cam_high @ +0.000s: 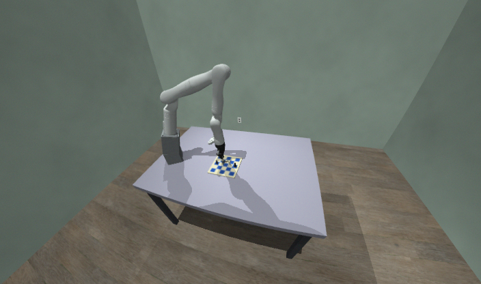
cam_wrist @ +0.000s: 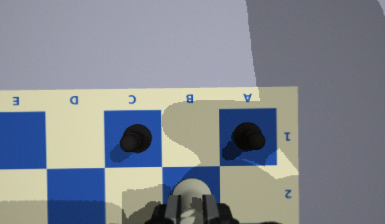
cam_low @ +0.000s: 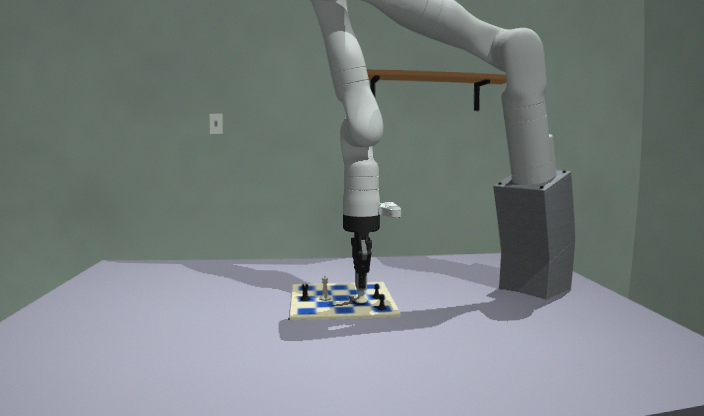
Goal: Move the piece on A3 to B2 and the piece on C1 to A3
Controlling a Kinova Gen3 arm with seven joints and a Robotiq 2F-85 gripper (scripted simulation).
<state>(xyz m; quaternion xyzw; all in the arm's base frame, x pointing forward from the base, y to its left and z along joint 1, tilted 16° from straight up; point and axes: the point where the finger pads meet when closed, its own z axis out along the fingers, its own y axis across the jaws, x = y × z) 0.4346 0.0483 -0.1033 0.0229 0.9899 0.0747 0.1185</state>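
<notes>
The blue and cream chessboard (cam_high: 221, 174) (cam_low: 318, 314) (cam_wrist: 93, 100) lies on the table. My gripper (cam_high: 220, 157) (cam_low: 360, 290) (cam_wrist: 192, 212) is shut on a white pawn (cam_low: 360, 297) (cam_wrist: 192, 190) and holds it upright, low over square B2; I cannot tell whether its base touches the board. In the wrist view a black pawn (cam_wrist: 136, 138) stands on C1 and another black pawn (cam_wrist: 248, 136) stands on A1. The two black pawns also show in the exterior view, the first (cam_low: 376, 292) just right of the gripper and the second (cam_low: 381, 302) in front of it.
A tall white piece (cam_low: 324, 288) and a black piece (cam_low: 304, 292) stand on the board's far side from the gripper. The arm's grey base (cam_low: 534, 232) stands on the table (cam_high: 270, 197) beyond the board. A wooden shelf (cam_low: 437, 77) hangs on the wall.
</notes>
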